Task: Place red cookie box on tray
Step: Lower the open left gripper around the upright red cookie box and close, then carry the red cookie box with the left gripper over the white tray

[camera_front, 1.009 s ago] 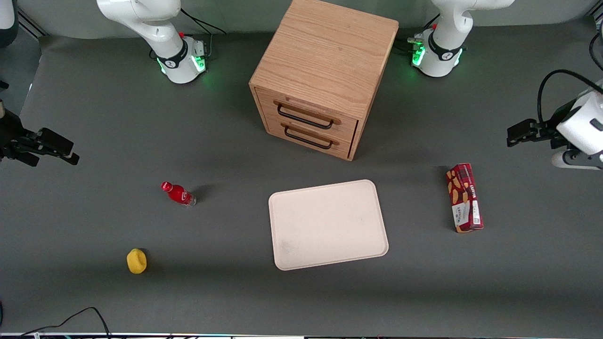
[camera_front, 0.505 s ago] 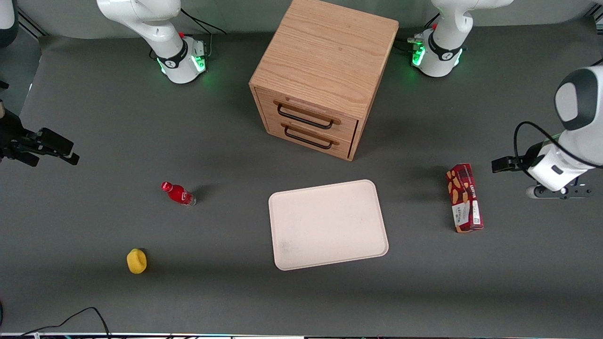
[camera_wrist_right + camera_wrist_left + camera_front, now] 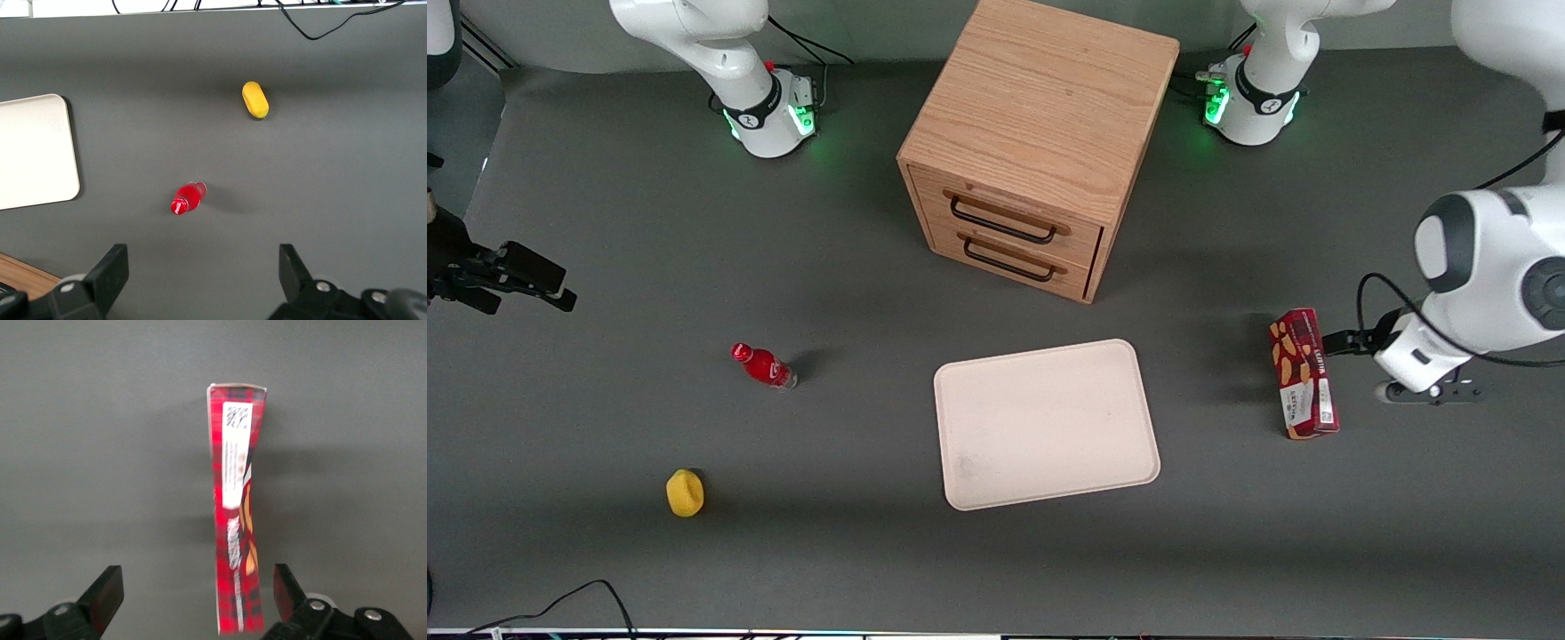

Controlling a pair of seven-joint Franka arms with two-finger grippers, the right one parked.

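Front view, nearest first: a small yellow object (image 3: 685, 493) lies on the dark table (image 3: 827, 569) toward the parked arm's end. Farther from the camera, mid-table, sits the tray (image 3: 1047, 424), flat and bare, its long side running across the table. A small red bottle (image 3: 763, 365) lies on its side, toward the parked arm's end from the tray and well apart from it.

The red cookie box (image 3: 1304, 372) stands on its long narrow side on the table toward the working arm's end, well apart from the tray, its long axis pointing away from the camera. It touches nothing else. The gripper (image 3: 1343, 341) is just beside the box's farther half, on the working arm's side.

In the left wrist view the box (image 3: 236, 500) stretches lengthwise between the two dark fingertips (image 3: 107, 592), its white label patch facing up. The fingers are spread wide, one on each side of the box's end and clear of it; the claw is released and grips nothing.

Farthest from the camera stands a wooden drawer cabinet (image 3: 1040, 142), its two drawers shut, with dark handles (image 3: 1003, 224) facing the tray.
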